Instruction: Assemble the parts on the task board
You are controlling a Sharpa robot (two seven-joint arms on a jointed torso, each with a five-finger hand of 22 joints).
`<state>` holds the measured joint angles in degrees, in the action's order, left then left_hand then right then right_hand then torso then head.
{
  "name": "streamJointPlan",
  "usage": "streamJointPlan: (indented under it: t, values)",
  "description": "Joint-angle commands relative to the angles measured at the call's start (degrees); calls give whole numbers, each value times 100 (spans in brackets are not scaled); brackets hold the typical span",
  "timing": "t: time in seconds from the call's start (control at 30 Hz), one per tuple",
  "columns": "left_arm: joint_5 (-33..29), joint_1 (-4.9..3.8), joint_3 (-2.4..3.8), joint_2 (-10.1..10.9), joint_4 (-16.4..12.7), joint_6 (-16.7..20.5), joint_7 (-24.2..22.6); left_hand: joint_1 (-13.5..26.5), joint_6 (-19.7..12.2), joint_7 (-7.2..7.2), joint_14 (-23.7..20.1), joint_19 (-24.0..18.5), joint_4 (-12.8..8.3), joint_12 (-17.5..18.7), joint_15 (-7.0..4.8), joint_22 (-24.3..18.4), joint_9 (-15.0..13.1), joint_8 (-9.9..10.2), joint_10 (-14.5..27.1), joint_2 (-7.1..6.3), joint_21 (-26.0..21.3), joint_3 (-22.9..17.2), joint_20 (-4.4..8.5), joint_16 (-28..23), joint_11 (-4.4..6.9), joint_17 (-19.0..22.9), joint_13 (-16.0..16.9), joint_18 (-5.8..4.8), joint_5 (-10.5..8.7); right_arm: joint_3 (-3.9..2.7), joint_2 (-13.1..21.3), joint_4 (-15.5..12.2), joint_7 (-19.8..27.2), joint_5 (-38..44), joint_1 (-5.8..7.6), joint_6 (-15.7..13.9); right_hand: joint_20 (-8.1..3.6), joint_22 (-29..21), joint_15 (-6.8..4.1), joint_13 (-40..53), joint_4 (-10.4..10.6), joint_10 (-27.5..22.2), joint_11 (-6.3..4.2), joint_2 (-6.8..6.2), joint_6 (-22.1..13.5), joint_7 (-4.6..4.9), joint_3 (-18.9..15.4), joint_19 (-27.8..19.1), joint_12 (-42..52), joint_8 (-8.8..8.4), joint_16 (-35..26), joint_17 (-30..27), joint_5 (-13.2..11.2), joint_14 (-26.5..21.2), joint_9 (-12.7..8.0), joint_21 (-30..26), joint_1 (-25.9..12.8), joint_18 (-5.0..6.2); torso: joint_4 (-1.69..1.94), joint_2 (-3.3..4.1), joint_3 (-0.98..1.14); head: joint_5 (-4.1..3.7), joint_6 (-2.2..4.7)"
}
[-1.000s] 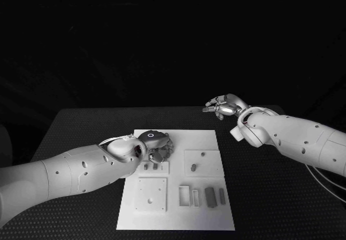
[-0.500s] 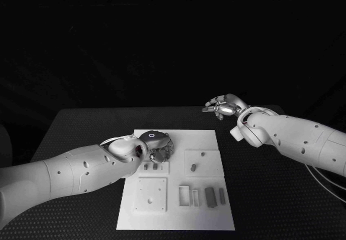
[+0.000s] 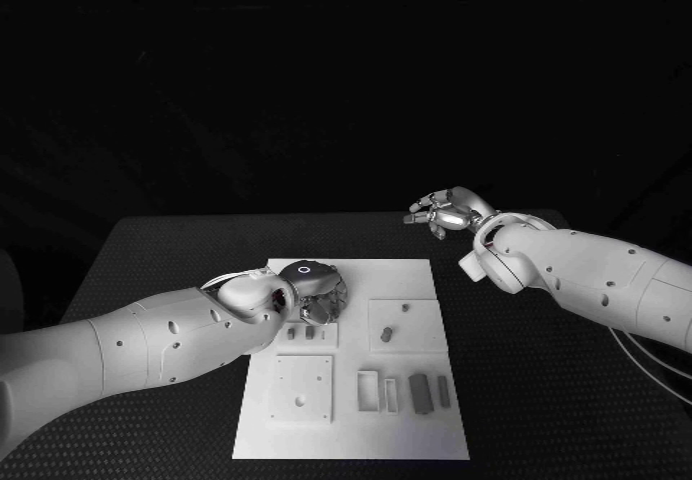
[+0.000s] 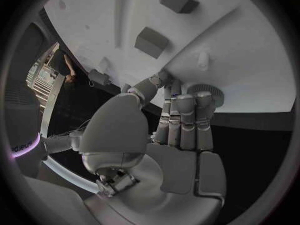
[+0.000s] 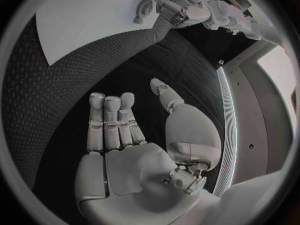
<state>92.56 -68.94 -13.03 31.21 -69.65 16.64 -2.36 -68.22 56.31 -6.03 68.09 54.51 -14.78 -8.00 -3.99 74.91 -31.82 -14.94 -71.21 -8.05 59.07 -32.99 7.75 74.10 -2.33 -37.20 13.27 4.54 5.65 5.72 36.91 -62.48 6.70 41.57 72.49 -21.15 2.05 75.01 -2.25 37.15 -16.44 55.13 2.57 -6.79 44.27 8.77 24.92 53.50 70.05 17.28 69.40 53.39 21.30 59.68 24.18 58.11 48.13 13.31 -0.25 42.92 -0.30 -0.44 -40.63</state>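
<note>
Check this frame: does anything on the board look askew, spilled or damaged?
Nothing stands out. The task board lies flat on the table, parts sit in tidy rows, the left hand works over the board's far end, and the right hand hovers open, clear of it.

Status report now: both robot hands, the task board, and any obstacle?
Left robot hand over task board, fingers on a small gear. Right robot hand open, off the board. Nothing in the way.

A flat white rectangular task board [image 3: 418, 420] lies lengthwise at the frame's lower centre; small dark grey block parts [image 3: 420, 393] lie flat beside the empty white trays at its lower right.
</note>
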Motion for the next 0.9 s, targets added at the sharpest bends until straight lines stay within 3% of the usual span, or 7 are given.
streamJointPlan:
  t: [0.03, 0.37, 0.83, 0.9]
  values:
    - [12, 58, -26, -25, 14, -272, 25, 36, 66, -3, 40, 35, 10, -14, 2, 74, 10, -38, -69, 52, 31, 0, 169, 18, -9, 15, 8, 219, -31, -3, -7, -8, 63, 4, -2, 72, 3, 83, 12, -8, -3, -915, 143, 27, 186, 154, -14, 8, 37, 31, 33, -6, 22, -33, -9, -33, -39, 169, -4, 3, -1, -1, -8]
    - [54, 78, -26, -19, 18, -161, 55, -24, 528, 60, 178, 106, -12, -150, -88, 56, -43, -228, -554, 278, 26, -70, 215, 99, 84, 87, 149, 217, -15, -3, -12, -10, 66, 4, -2, 71, 3, 83, 12, -11, -3, -915, 143, 27, 187, 154, -14, 8, 39, 33, 34, -7, 22, -33, -10, -34, -40, 169, 2, 0, 4, -1, -25]
    - [2, 94, -15, 67, -70, 166, 58, 15, 605, 82, 230, 152, -8, -153, -123, 47, -55, -242, -656, 331, 25, -88, 245, 107, 120, 124, 192, 215, -21, -3, -18, -8, 70, 4, -2, 72, 3, 83, 11, -14, -4, -916, 142, 25, 189, 153, -14, 8, 41, 37, 36, -10, 24, -34, -12, -34, -41, 169, 3, 0, 3, 24, -1]
    - [-60, 94, 18, 92, -102, 162, 54, 15, 606, 82, 233, 155, -9, -151, -124, 46, -56, -242, -658, 332, 25, -91, 247, 107, 121, 126, 193, 216, -21, -3, -14, -6, 70, 4, -2, 69, 3, 83, 11, -15, -4, -917, 142, 26, 189, 153, -13, 8, 41, 37, 36, -10, 24, -34, -12, -34, -41, 169, 2, -1, 2, 26, 1]
